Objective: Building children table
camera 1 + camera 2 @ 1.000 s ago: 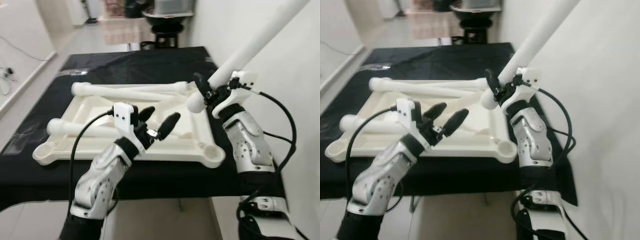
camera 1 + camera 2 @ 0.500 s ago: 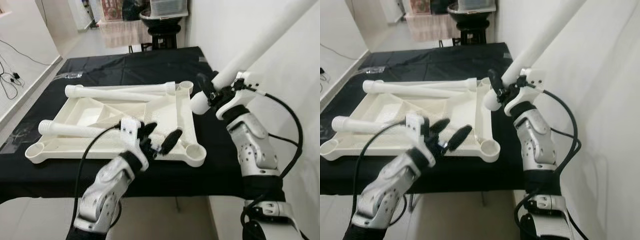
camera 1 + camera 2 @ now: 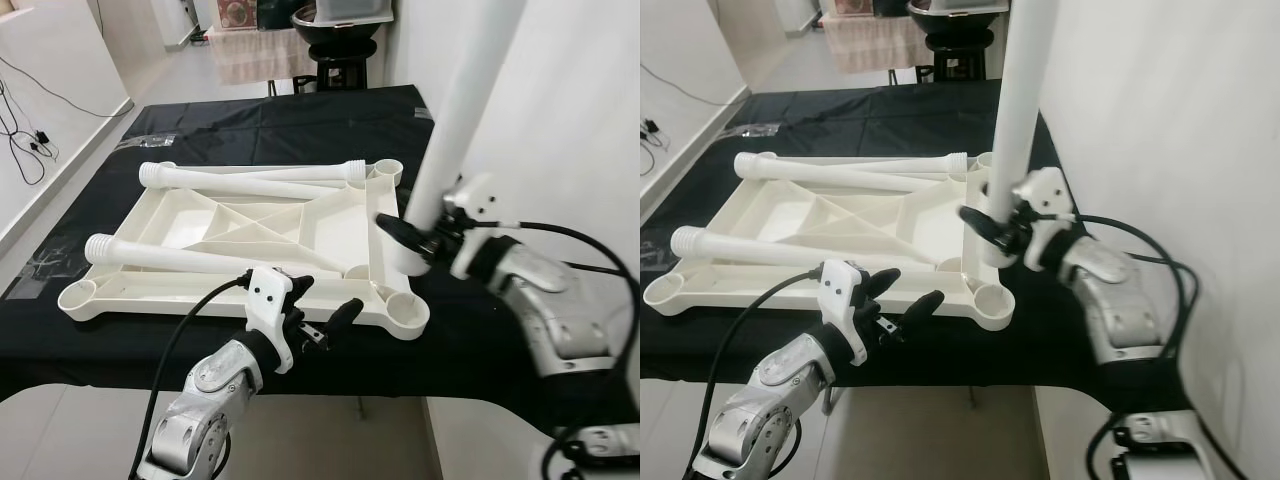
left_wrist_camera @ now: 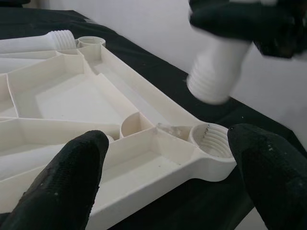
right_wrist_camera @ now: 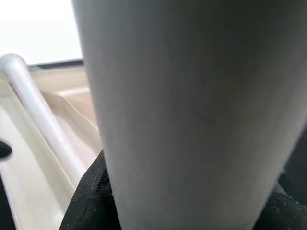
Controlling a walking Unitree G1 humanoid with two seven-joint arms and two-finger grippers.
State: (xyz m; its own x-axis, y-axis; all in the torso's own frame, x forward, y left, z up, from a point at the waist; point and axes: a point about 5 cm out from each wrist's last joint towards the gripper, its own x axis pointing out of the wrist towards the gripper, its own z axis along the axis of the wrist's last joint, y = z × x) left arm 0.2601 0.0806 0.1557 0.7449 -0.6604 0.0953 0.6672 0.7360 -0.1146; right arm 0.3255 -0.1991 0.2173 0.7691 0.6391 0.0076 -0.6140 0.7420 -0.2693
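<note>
White plastic table leg (image 3: 455, 120) is getting held near upright by the right gripper (image 3: 415, 238), jaws clamped on it, threaded end hovering beside the near-right corner socket (image 4: 211, 139) of the upturned tabletop (image 3: 330, 225). Left gripper (image 3: 320, 312) is waiting open. Next it probably needs lining up, then twisting.

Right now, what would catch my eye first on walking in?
Probably the long white table leg, held nearly upright in the right claw, its threaded end hanging just above a corner socket of the upturned white tabletop. Three more legs lie across that tabletop, and the left claw waits open at its near edge.
</note>
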